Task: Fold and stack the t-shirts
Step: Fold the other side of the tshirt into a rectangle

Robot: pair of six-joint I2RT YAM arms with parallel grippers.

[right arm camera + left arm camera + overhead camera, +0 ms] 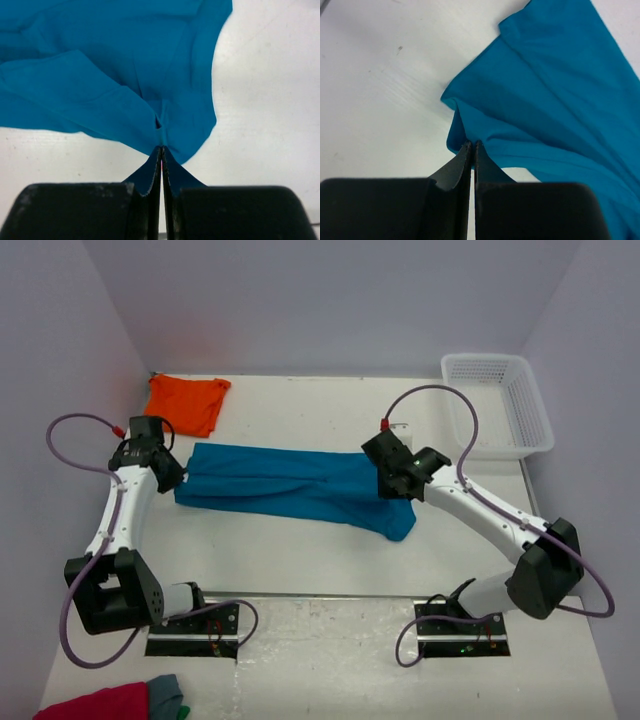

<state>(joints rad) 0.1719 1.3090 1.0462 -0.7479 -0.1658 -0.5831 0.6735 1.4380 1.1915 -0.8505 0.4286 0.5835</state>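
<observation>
We see a white worktop (pixel 300 560) with a teal-blue t-shirt (pixel 290 483) stretched across its middle and an orange t-shirt (pixel 185 400) folded flat at the far left corner. A white mesh basket (pixel 484 358) sits far right, and a crimson-pink cloth (pixel 100 703) touches a grey cloth (pixel 165 692) at the near left.

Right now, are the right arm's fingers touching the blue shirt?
Touching. The right wrist view shows the right fingers shut on a pinched fold of the blue shirt, with the cloth bunching up at their tips.
</observation>
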